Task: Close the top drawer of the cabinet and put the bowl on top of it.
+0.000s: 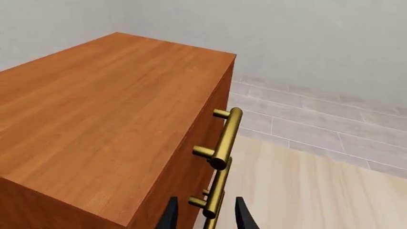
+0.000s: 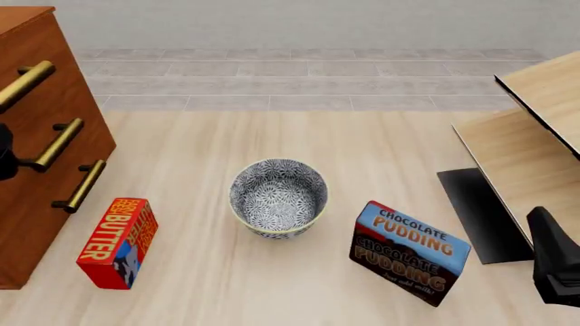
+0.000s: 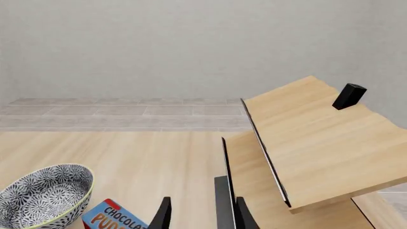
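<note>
While visible: one bowl (image 2: 278, 197), three drawers (image 2: 41, 129)

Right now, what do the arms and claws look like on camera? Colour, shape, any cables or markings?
Little shows. Left claw: two plain matte black fingers, tapering to narrow tips, only the ends in its wrist view. Right claw: same black tapered pair. In the front view the right arm is an angular black block at the edge; the left arm is a dark sliver. No cables, labels or markings visible.
</note>
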You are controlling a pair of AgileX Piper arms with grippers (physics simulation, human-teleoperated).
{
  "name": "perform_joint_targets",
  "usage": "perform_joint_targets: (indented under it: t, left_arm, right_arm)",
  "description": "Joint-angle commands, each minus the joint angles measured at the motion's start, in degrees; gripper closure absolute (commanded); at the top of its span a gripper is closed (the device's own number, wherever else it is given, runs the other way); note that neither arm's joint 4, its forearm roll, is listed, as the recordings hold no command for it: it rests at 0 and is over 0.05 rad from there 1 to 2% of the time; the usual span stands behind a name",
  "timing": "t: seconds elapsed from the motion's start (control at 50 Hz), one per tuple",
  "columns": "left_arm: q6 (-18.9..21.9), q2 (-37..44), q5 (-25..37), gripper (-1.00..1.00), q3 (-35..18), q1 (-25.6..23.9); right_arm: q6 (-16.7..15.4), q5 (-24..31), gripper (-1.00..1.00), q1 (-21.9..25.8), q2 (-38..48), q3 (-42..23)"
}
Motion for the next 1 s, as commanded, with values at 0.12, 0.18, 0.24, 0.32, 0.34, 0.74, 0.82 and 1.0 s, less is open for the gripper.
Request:
perform_joint_targets:
  t: [0.12,0.18,0.24,0.32,0.34,0.74,0.82,1.0]
  left_arm:
    - [2.75,-0.18,1.57,-1.0,-0.43,-0.19]
    - [2.29,0.06,2.68,-1.0,-0.76,-1.84]
    - [2.03,-1.18,4.24,-1.0,-1.2,-2.66]
    - [2.15,-2.9,6.02,-1.0,-1.58,-4.01]
    - [2.01,-3.04,6.48,-1.0,-1.76,-4.23]
    - [0.71,-10.52,17.92,-1.0,-3.67,-13.29]
    - [1.62,-12.63,20.34,-1.0,-4.4,-14.8]
    - [2.18,-13.32,24.28,-1.0,-5.54,-19.3]
  right_arm:
    - [-0.01,0.23,-1.0,0.01,-0.3,0.02]
    - [0.0,0.23,-1.0,0.01,-0.28,0.02]
    - [-0.01,0.23,-1.0,0.0,-0.29,0.02]
    - [0.0,0.23,-1.0,0.0,-0.28,0.02]
    - [0.0,0.23,-1.0,0.0,-0.28,0.02]
    - [-0.01,0.23,-1.0,0.0,-0.29,0.02]
    - [-0.01,0.23,-1.0,0.01,-0.29,0.02]
    - [-0.01,0.23,-1.0,0.01,-0.29,0.02]
